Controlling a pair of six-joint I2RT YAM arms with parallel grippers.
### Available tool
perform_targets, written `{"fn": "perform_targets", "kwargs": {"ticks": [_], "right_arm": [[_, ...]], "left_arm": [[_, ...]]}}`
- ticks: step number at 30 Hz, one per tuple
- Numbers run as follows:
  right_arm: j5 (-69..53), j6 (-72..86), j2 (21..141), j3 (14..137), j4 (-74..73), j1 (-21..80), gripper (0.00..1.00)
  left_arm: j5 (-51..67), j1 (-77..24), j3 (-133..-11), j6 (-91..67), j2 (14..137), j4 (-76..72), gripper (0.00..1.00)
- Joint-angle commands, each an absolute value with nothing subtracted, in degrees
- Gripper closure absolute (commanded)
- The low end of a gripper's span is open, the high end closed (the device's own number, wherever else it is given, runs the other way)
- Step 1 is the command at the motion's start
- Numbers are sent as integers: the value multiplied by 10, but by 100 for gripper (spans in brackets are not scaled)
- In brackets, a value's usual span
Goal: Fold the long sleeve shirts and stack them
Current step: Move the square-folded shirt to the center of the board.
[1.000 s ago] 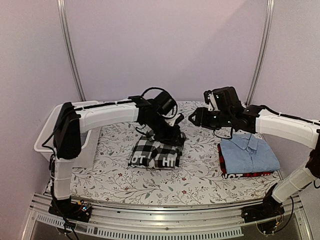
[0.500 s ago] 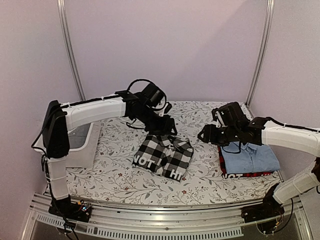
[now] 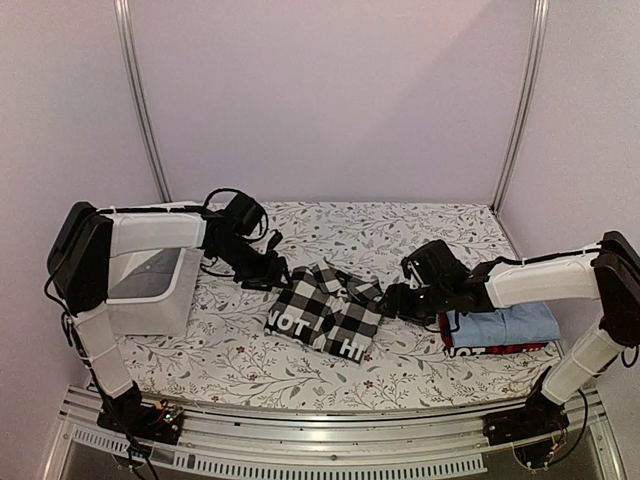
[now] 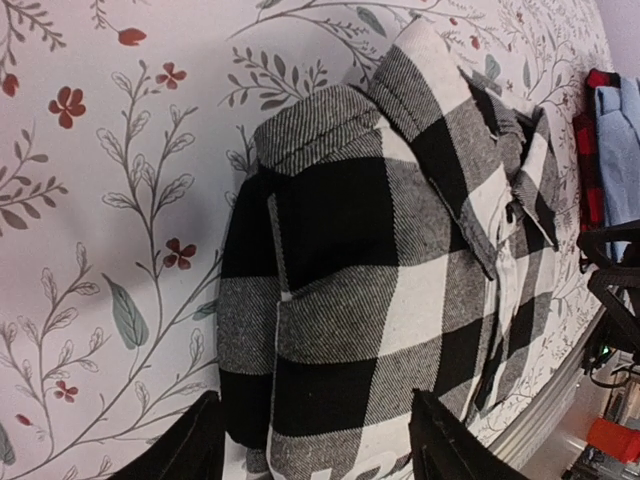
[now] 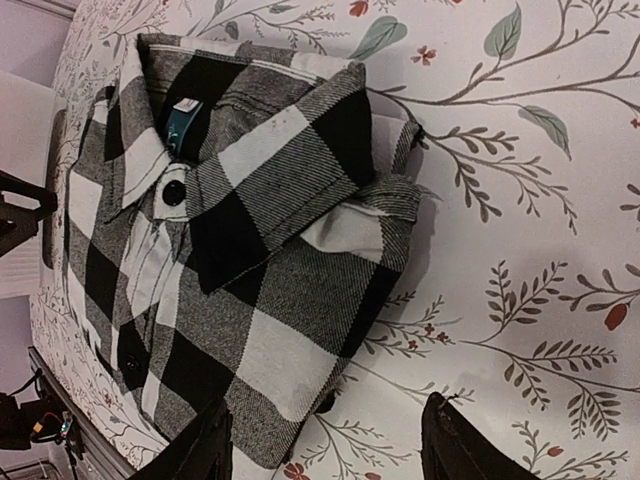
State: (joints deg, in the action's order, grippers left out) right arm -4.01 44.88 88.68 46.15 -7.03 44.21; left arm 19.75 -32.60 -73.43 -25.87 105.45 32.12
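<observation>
The black-and-white checked shirt [image 3: 327, 312] lies folded in the middle of the table, its white lettering toward the front. My left gripper [image 3: 272, 272] is low at the shirt's left edge. In the left wrist view this gripper [image 4: 318, 450] is open, with the checked cloth [image 4: 380, 260] lying below and between its fingers. My right gripper [image 3: 392, 300] is low at the shirt's right edge. Seen from the right wrist, it [image 5: 330, 445] is open, with the shirt's corner [image 5: 240, 260] just ahead of one finger. The light blue shirt [image 3: 505, 325] lies folded on the red-and-black one [image 3: 490, 350] at the right.
A white plastic tub [image 3: 150, 290] stands at the table's left edge, close behind the left arm. The flowered tablecloth [image 3: 400, 235] covers the table. The two-shirt stack shows as a red and blue strip [image 4: 605, 130] in the left wrist view.
The left gripper opened, let go of the checked shirt and drew back to its left edge. The shirt ended up turned slightly. The right gripper came down and left to the shirt's right edge.
</observation>
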Motion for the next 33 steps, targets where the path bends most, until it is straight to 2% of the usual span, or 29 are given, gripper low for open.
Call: {"fn": "perform_targets", "kwargs": {"ticks": [1,6,13,22,26,28,29,33], "right_arm": [[-54,471,918,451,-17,445,38],[-65,472,951,453,-4,445,39],[-60,479,992,470,19,446,45],[-53,473,1054,522,11,453,51],[-53,468,1076,543,6,458,55],[-53,464,1086,554,1,460,59],[-53,461,1089,561,1,461,61],[-54,449,1108,592,-22,466,67]], "left_arm": [[195,-324,-719,-246,1061,289,41],[209,-323,-697,-263,1067,259,48],[220,-324,-686,-275,1091,234,51],[221,-341,-660,-318,1116,196,65],[216,-355,-647,-344,1118,187,78],[205,-360,-638,-356,1111,186,94],[196,-361,-634,-363,1105,187,99],[147,-359,-600,-376,1055,207,100]]}}
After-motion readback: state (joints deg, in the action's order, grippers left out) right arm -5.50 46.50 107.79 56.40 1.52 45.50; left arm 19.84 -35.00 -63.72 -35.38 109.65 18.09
